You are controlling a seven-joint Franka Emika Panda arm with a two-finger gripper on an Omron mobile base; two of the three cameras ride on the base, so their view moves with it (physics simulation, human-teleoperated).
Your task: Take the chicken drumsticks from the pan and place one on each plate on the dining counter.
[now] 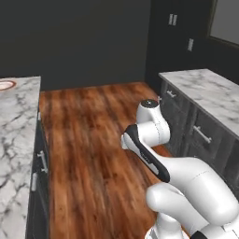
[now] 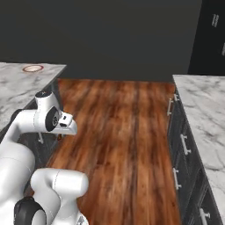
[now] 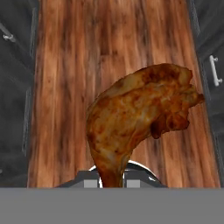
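A glossy reddish-brown cooked chicken drumstick [image 3: 140, 116] is clamped by its narrow bone end in the end effector [image 3: 109, 180], whose two small fingers are closed onto it from either side; in the hand view the meaty part fans away from the fingers, above a brown wooden plank floor [image 3: 65, 87]. Dark grey cabinet fronts with silver handles [image 3: 213, 70] border that floor on both sides.

In the left base view the white arm [image 1: 154, 135] is folded in the near right, over the aisle of wood flooring. To its left runs a white-and-grey veined marble surface [image 1: 16, 135] over dark cabinets, and at its far left edge sits a small round white plate with a red-orange rim [image 1: 5, 85]. The right base view shows the same plate [image 2: 33, 68] on the far part of that marble surface [image 2: 17, 85]. Across the aisle on the right stands a second marble-topped surface [image 2: 202, 118] over dark grey drawers, well apart from the drumstick.
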